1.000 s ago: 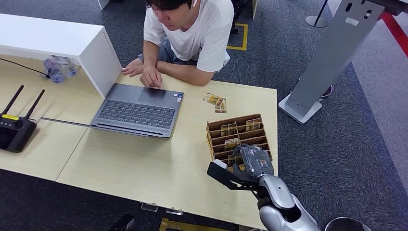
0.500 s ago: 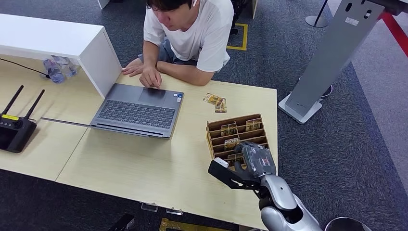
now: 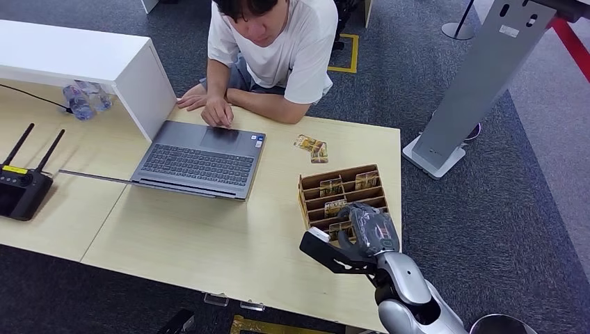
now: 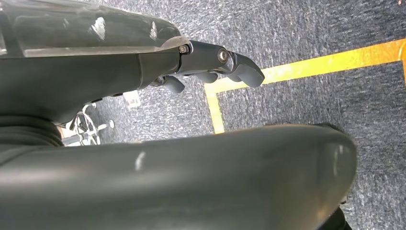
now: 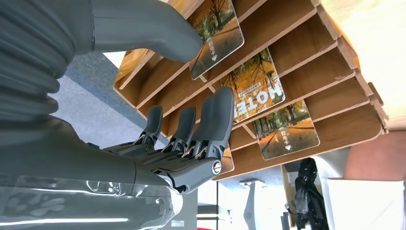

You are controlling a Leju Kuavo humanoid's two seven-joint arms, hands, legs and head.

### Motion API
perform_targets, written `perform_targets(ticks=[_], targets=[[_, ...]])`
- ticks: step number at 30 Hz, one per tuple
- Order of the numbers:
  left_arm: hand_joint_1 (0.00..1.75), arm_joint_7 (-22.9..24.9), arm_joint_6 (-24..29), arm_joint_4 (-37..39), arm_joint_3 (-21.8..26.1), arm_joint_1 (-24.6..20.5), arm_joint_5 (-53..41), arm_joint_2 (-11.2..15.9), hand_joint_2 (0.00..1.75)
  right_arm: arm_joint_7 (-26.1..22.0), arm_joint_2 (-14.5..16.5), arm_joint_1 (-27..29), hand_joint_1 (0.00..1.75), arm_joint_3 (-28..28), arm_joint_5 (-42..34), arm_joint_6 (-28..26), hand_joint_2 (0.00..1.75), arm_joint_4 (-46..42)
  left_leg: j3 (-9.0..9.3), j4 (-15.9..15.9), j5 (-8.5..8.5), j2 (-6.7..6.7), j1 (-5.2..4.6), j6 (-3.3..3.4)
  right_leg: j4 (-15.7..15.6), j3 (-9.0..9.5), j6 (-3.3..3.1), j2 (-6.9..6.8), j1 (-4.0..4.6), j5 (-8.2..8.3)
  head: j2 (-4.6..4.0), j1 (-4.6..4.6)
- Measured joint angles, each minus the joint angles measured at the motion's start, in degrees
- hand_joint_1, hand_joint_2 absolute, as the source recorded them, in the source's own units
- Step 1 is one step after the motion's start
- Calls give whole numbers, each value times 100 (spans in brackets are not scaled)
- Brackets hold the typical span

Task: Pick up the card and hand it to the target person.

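A tiered wooden card rack (image 3: 304,200) stands on the table's right side, with picture cards (image 3: 331,186) upright in its slots. My right hand (image 3: 370,232) hovers over the rack's near rows, fingers spread. In the right wrist view the thumb (image 5: 143,24) lies beside one card (image 5: 218,36). The fingers (image 5: 215,112) reach the edge of a "HOTEL" card (image 5: 258,91), and a third card (image 5: 287,132) sits one slot beyond in the rack (image 5: 311,52). No card is gripped. The person (image 3: 275,49) leans on the table's far edge. My left hand (image 4: 225,60) hangs over the carpet, holding nothing.
Two loose cards (image 3: 312,146) lie on the table behind the rack. An open laptop (image 3: 202,160) sits in front of the person, with a white shelf box (image 3: 90,59), bottles (image 3: 87,101) and a black remote controller to the left. A grey stand (image 3: 473,90) rises right of the table.
My right hand has edged slightly to the right over the rack's near rows. The person's head has dipped a little. The cards have not moved.
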Motion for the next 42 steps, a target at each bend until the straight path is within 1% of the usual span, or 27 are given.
perform_targets(ticks=[6, 13, 17, 22, 28, 35, 40, 42], targets=[[0, 3, -1, 0, 0, 0, 6, 0, 0, -15, 0, 0, 82, 18, -48, 1, 175, 13, 0, 0, 0, 0, 0, 0, 0, 0, 0, 0, 0, 0, 0, -1], [0, 7, -2, 0, 0, 0, 8, 0, 0, -43, 2, 0, 62, 25, -102, -1, 175, 63, 0, 0, 0, 0, 0, 0, 0, 0, 0, 0, 0, 0, 0, -1], [0, 7, -5, 0, 0, 0, 9, 0, 0, -55, 3, 0, 66, 26, -118, -4, 175, 74, 0, 0, 0, 0, 0, 0, 0, 0, 0, 0, 0, 0, 0, -1], [0, 7, -14, 0, 0, 0, 10, 0, 0, -61, 4, 0, 79, 27, -121, -6, 175, 91, 0, 0, 0, 0, 0, 0, 0, 0, 0, 0, 0, 0, 0, -1], [0, 7, -19, 0, 0, 0, 10, 0, 0, -62, 4, 0, 86, 27, -127, -6, 175, 103, 0, 0, 0, 0, 0, 0, 0, 0, 0, 0, 0, 0, 0, -1], [0, 7, -21, 0, 0, 0, 10, 0, 0, -62, 3, 0, 87, 27, -142, -6, 175, 120, 0, 0, 0, 0, 0, 0, 0, 0, 0, 0, 0, 0, 0, -1], [0, 7, -22, 0, 0, 0, 10, 0, 0, -69, 4, 1, 76, 27, -168, -6, 175, 157, 0, 0, 0, 0, 0, 0, 0, 0, 0, 0, 0, 0, 0, -1], [0, 7, -31, 0, 0, 0, 9, 0, 0, -76, 4, 1, 75, 27, -194, -6, 175, 173, 0, 0, 0, 0, 0, 0, 0, 0, 0, 0, 0, 0, 0, -1]])
